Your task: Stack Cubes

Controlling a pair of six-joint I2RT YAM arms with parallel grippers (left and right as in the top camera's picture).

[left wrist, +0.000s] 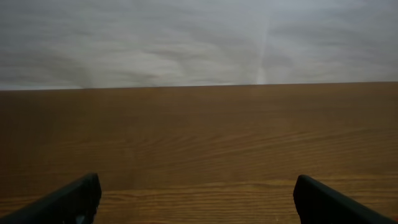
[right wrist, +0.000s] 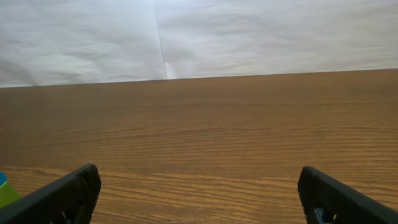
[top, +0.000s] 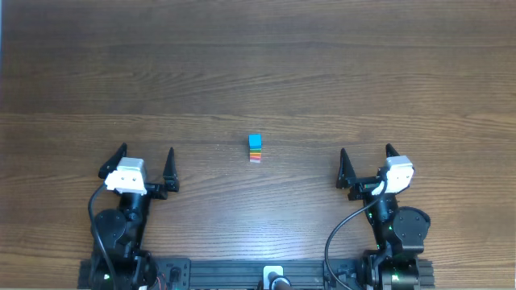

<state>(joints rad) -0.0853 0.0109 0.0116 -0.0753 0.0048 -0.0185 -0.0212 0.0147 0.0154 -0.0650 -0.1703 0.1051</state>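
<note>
On the wooden table [top: 258, 64] one stack of cubes [top: 255, 150] stands about in the middle between the two arms. It is a little farther from the arm bases than the grippers are. The blue cube [top: 255, 140] is on top. Under it thin bands of green, orange and red can be seen, so the stack seems to have four cubes, one straight above the other. The stack stands free and nothing touches it.

The left gripper [top: 146, 153] is to the left of the stack and well apart from it, close to its own base. Its two black fingers [left wrist: 68, 200] are spread wide, and between them there is only bare wood.

The right gripper [top: 366, 153] is to the right of the stack, also well apart from it and close to its base. It is spread wide in the same way and holds nothing. In the right wrist view a small piece of the stack, blue over green, shows at the edge of the view, next to one finger but not touching it.

Both wrist views look over the table to its far edge, where a white sheet [left wrist: 199, 37] with soft folds hangs behind the wood. Along the near edge of the table a black rail [top: 210, 270] carries the two arm bases.
</note>
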